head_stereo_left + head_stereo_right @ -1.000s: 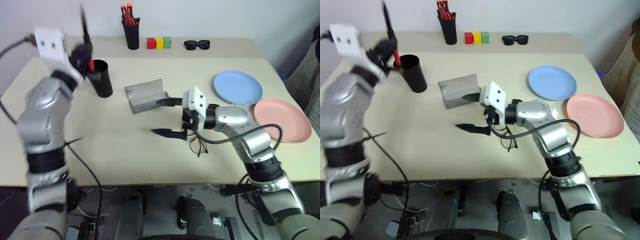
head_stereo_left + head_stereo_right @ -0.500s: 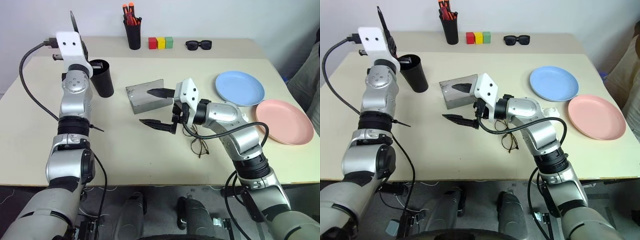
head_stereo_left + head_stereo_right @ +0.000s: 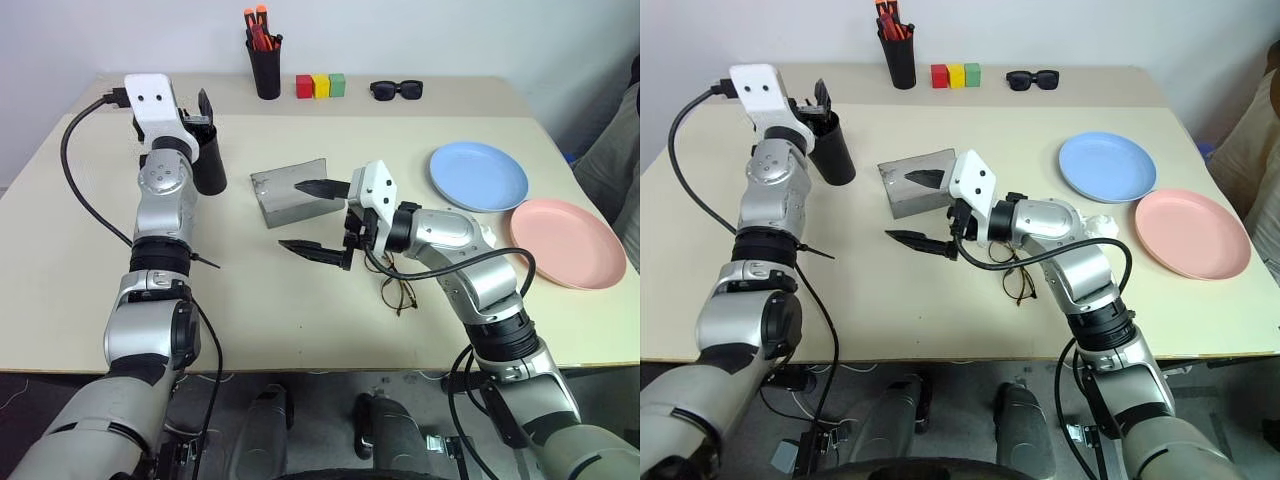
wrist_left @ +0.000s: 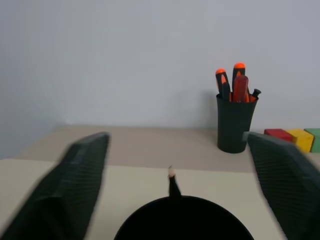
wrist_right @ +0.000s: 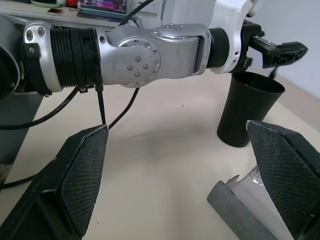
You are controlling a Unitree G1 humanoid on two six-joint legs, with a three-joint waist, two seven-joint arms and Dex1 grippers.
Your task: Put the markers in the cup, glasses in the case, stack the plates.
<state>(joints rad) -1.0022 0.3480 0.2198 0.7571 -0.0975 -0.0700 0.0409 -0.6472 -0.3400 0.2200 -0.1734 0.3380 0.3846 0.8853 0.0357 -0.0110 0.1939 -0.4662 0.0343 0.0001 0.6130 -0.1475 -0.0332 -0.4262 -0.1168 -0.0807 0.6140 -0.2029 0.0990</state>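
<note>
Wire glasses next: light, flimsy, grab with care

Wire-frame glasses (image 3: 397,293) flat on table (image 3: 300,330), just beside right forearm, near front edge. Thin metal, springy, lenses scratch easily. Best pinched at bridge or a rim, gently; temples likely to flex or slip out.
Grey case (image 3: 290,192) open, mid-table, just beyond right claw (image 3: 318,217). Hard shell, stiff, probably slides if nudged; no lid.
Right claw spread wide, empty, pointing across toward case.
Left claw (image 3: 820,102) also spread, empty, right over cup (image 3: 833,152). Pen tip (image 4: 172,176) poking above cup rim in left wrist view.
Plates: blue (image 3: 477,175), pink (image 3: 566,242), side by side at right, unstacked. Rigid plastic, light, shallow; take by rim, likely slippery.
</note>
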